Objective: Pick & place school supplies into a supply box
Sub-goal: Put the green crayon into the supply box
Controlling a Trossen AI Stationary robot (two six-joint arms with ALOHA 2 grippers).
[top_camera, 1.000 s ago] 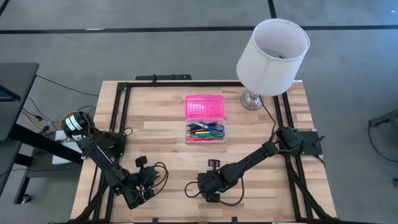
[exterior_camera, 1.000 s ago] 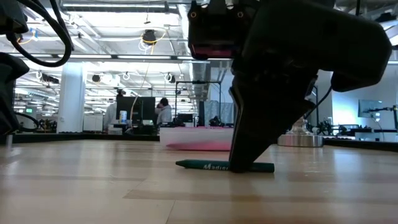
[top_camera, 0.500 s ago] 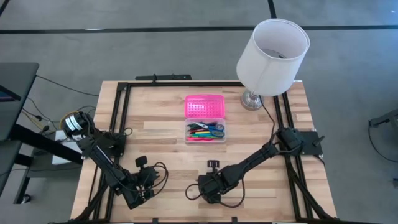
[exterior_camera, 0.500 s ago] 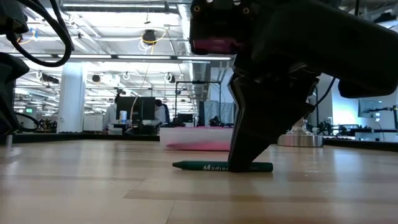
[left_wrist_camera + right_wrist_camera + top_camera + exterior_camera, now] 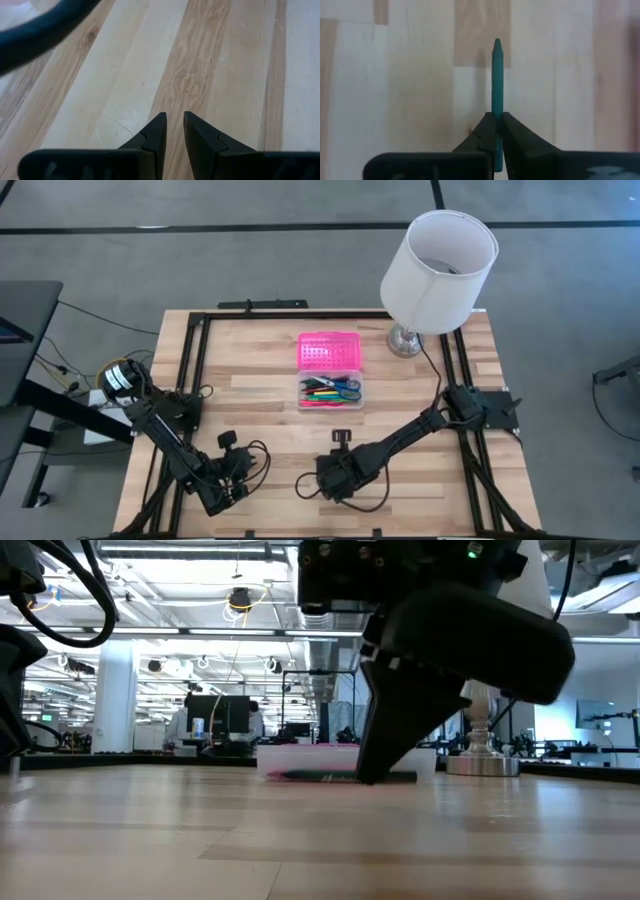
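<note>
My right gripper is near the table's front edge, at the middle, and is shut on a dark green crayon that hangs a little above the wood. The supply box stands at the table's centre, its pink lid open behind the clear base. Coloured pens and blue-handled scissors lie in the base. My left gripper waits at the near left, its fingers a narrow gap apart with nothing between them. My right gripper pinches the green crayon between its two fingertips, on the shaft back from the pointed end. The fingers slant down from above and lie across the crayon. The crayon hangs level and clear of the table.
A lamp with a white shade stands at the far right corner, and its cord runs along the right side. A black frame edges the table. Bare wood lies between my grippers and the box.
The green crayon lay on the table between my right gripper's fingers. The gripper has taken hold of it, tipped a little and gone up, so the crayon now hangs level and clear of the wood.
</note>
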